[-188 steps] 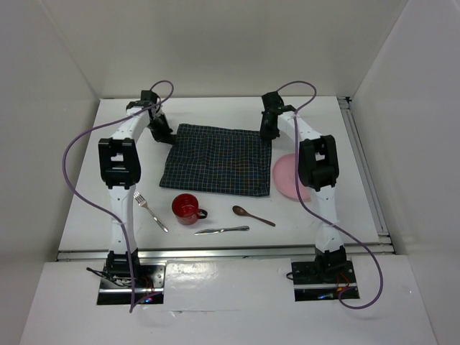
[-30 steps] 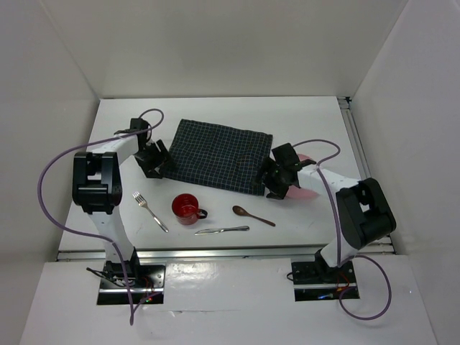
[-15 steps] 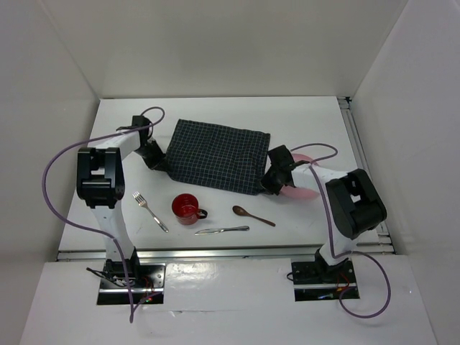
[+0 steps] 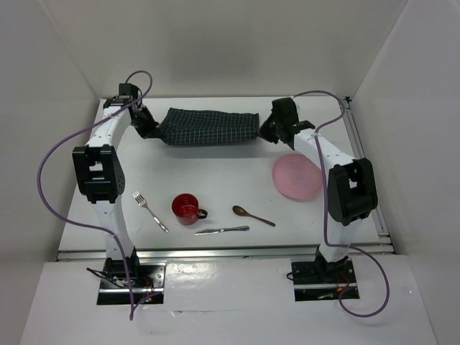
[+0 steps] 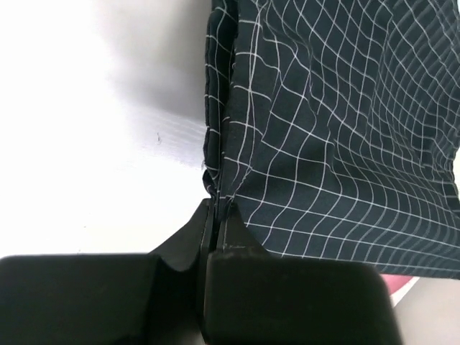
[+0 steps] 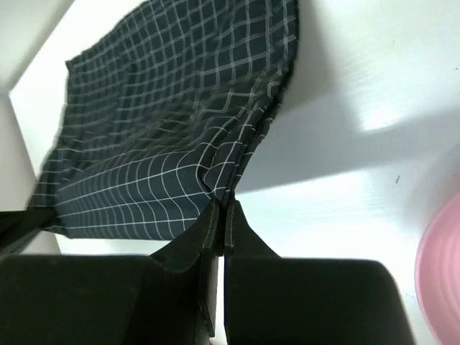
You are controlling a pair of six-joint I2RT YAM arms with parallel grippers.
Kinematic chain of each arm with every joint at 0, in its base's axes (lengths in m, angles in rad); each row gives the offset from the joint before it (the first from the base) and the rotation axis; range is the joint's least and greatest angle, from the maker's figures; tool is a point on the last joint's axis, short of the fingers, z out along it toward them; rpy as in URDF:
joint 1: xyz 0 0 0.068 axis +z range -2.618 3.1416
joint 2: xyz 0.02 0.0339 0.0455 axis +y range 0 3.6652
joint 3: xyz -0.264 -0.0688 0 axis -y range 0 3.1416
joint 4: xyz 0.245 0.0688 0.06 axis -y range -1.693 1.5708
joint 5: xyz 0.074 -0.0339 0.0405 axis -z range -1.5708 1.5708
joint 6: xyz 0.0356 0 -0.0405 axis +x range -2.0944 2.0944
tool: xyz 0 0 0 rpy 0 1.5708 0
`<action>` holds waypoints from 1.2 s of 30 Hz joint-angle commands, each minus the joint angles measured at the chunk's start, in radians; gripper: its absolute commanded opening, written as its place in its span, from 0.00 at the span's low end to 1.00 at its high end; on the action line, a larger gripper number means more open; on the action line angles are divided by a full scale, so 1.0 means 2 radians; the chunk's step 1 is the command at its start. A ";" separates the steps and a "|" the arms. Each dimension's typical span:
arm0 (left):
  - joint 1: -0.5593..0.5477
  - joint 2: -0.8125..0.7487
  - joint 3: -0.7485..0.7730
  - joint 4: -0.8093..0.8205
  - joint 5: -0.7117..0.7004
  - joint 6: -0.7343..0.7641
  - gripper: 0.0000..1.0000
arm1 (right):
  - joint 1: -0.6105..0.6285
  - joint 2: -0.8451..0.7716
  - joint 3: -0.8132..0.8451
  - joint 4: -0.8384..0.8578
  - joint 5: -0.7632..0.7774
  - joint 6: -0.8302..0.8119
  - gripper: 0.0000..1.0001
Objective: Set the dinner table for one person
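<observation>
1. The left hand (image 4: 151,128) is closed on the left end of the dark checked cloth (image 4: 208,126). In the left wrist view we see a gathered fold of fabric pinched between its fingers.
2. The right hand (image 4: 267,131) is closed on the opposite end of the same cloth. In the right wrist view the fabric is clamped between its fingertips.
3. The cloth is drawn into a narrow band between the two hands, over the far part of the counter (image 4: 215,169). A shadow lies on the counter beneath it. We cannot tell whether its lower edge touches the surface.
4. The counter is the large white surface that carries every other item and fills the middle of the top view.
5. The pink plate (image 4: 296,176) lies on the right side of the counter, near the right arm and apart from the cloth.
6. On the near part of the counter we find, from left to right, the fork (image 4: 149,210), the red cup (image 4: 186,208), the knife (image 4: 221,230) and the brown spoon (image 4: 251,215). The knife lies closest to the near edge. None of these touches the cloth.
</observation>
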 commanded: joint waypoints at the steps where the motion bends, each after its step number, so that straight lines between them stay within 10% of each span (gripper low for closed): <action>1: 0.011 -0.039 -0.028 -0.028 -0.001 0.021 0.00 | -0.002 -0.019 -0.033 -0.022 0.011 -0.027 0.00; 5: 0.011 -0.096 -0.142 -0.007 0.017 0.035 0.04 | -0.002 -0.047 -0.122 -0.010 -0.015 -0.021 0.00; 6: 0.011 -0.108 -0.165 -0.002 0.017 0.042 0.21 | -0.002 -0.053 -0.136 -0.010 -0.015 -0.015 0.00; 9: 0.011 -0.130 -0.185 -0.012 -0.013 0.059 0.89 | -0.002 -0.075 -0.156 -0.029 0.003 -0.022 0.53; 10: 0.011 -0.130 -0.145 -0.042 -0.041 0.071 0.99 | 0.002 -0.088 -0.149 -0.038 0.010 -0.034 0.75; 12: 0.011 -0.125 -0.097 -0.069 -0.063 0.076 1.00 | 0.008 -0.093 -0.127 -0.050 0.024 -0.048 0.83; 15: 0.006 -0.119 -0.035 -0.076 -0.073 0.081 0.91 | 0.026 -0.084 -0.063 -0.070 0.037 -0.073 0.83; 17: -0.006 -0.099 -0.016 -0.076 -0.060 0.086 0.40 | 0.047 -0.049 -0.010 -0.081 0.044 -0.095 0.77; 19: -0.017 -0.085 -0.016 -0.076 -0.047 0.086 0.00 | 0.061 -0.020 0.021 -0.088 0.044 -0.112 0.50; 24: -0.052 -0.063 -0.067 -0.052 -0.042 0.077 0.00 | 0.081 0.064 0.083 -0.110 0.018 -0.138 0.00; 36: -0.070 0.037 -0.078 -0.034 -0.054 0.051 0.00 | 0.066 0.179 0.146 -0.126 -0.006 -0.142 0.00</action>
